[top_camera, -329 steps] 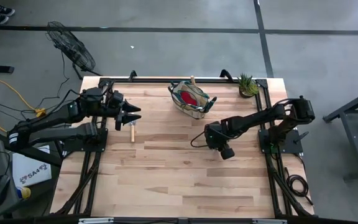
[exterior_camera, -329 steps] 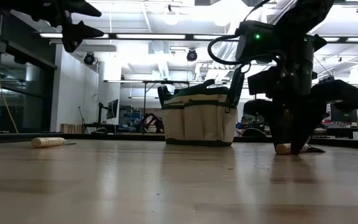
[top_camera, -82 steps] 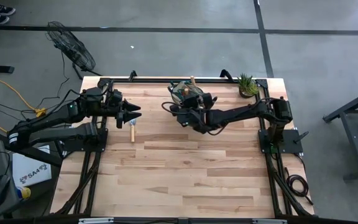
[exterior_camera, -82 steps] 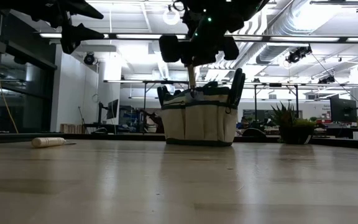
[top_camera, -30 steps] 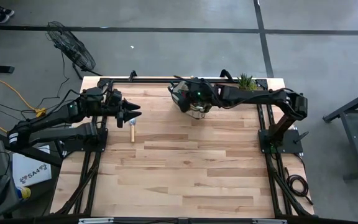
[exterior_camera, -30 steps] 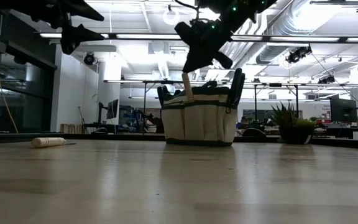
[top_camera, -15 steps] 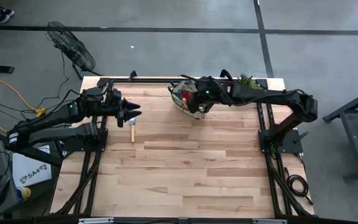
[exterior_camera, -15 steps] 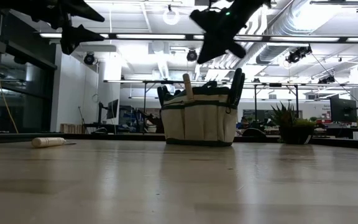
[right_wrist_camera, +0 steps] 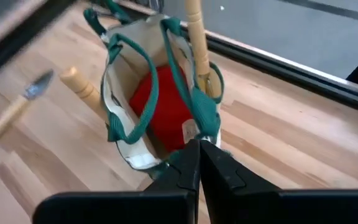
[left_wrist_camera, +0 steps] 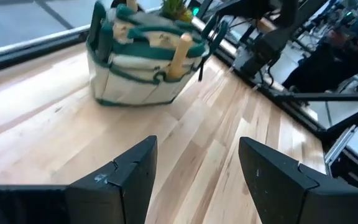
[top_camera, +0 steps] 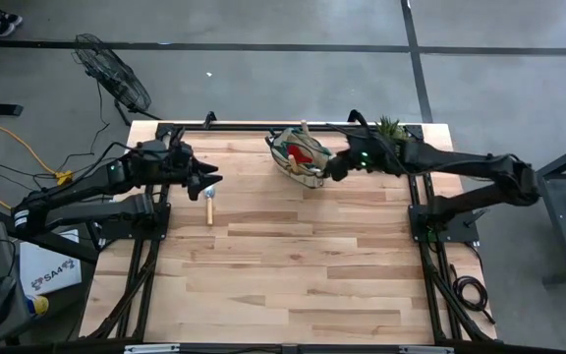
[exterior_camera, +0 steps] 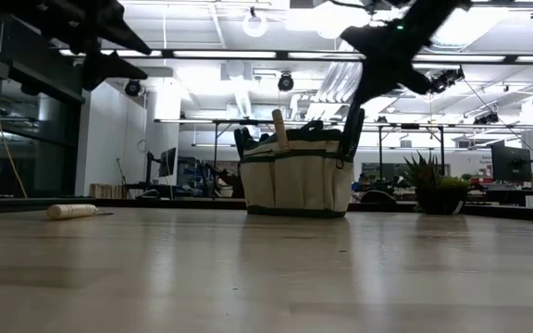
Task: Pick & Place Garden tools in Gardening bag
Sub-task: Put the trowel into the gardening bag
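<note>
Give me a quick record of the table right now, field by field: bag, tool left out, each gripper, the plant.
bag: gardening bag upright at the table's far edge, red cloth and wooden handles inside
tool left out: trowel lying on the table, below the left gripper
left gripper: open, empty, raised above the table
right gripper: shut, empty, beside the bag
plant: potted plant at the far right corner

One marking can be read. A white sheet on the floor beside the desk's left edge carries letters that look like "SA4". Nothing else is legible.
</note>
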Robot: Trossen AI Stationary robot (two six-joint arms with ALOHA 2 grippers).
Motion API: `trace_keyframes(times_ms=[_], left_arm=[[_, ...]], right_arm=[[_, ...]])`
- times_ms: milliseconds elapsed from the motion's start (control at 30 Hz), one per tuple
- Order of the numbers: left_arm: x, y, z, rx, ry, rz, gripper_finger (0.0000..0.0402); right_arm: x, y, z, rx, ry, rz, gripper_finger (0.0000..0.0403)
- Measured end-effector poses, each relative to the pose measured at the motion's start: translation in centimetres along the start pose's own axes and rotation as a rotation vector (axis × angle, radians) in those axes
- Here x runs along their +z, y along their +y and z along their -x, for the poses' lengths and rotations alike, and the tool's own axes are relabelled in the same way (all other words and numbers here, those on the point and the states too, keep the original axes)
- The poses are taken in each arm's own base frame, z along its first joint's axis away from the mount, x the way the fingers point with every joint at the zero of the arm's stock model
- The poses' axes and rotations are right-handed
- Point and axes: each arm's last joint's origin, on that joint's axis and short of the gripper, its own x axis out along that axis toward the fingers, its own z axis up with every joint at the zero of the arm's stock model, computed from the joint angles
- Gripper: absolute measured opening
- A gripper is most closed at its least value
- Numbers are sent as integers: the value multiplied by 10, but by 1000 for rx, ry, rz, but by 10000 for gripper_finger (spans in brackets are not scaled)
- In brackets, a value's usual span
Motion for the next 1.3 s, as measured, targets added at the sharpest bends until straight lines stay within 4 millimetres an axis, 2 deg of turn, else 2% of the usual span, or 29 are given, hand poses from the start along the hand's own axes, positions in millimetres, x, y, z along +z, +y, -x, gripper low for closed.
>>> trace_keyframes(times_ms=[167,267,467,567,633,767,867,1000,1300], left_arm=[[-6,3,0,28,61,2,222],[-10,3,1,-16,119,-53,222],[-18,2,1,-156,241,-269,222],[-21,4,1,-139,274,-278,222],[-21,5,0,-85,275,-186,222],[-26,10,1,52,315,161,222],[-36,14,5,159,410,419,222],[-48,19,12,309,514,669,222],[-53,20,15,388,553,918,222]], right_arm=[[-19,-15,16,42,-78,-36,3],[-25,-21,24,66,-95,-19,3],[-24,-30,39,145,-89,111,3],[-22,-34,43,176,-96,140,3],[-21,-36,45,180,-101,131,3],[-18,-40,48,173,-121,140,3],[-17,-44,49,158,-128,182,4],[-15,-51,49,158,-114,222,3],[-5,-73,51,184,-129,269,4]])
